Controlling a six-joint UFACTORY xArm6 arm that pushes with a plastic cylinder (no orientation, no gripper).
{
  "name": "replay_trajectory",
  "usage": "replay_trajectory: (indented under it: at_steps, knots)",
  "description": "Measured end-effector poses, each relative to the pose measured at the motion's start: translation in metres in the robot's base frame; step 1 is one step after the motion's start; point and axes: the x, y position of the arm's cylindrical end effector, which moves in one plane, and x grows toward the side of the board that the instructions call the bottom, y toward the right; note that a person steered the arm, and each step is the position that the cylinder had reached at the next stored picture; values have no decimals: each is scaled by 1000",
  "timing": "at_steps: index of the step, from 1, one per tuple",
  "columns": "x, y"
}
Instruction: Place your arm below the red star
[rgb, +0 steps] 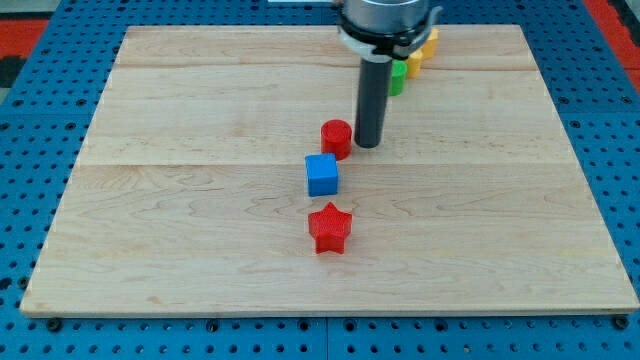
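Observation:
The red star (329, 228) lies on the wooden board, below the middle of the view. A blue cube (321, 174) sits just above it, slightly to the left. A red cylinder-like block (337, 138) sits above the blue cube. My tip (367, 143) rests on the board just right of the red cylinder, well above the red star.
A green block (397, 77) and yellow blocks (421, 48) sit near the view's top, partly hidden behind the rod and arm body. The wooden board (150, 200) lies on a blue pegboard surface (30, 120).

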Motion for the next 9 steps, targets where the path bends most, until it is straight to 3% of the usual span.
replay_trajectory:
  at_steps: [2,4,5,7,8,9]
  knots:
    - [-3,-11]
    - [16,55]
    - [32,56]
    - [149,80]
    - [189,35]
    - [201,-13]
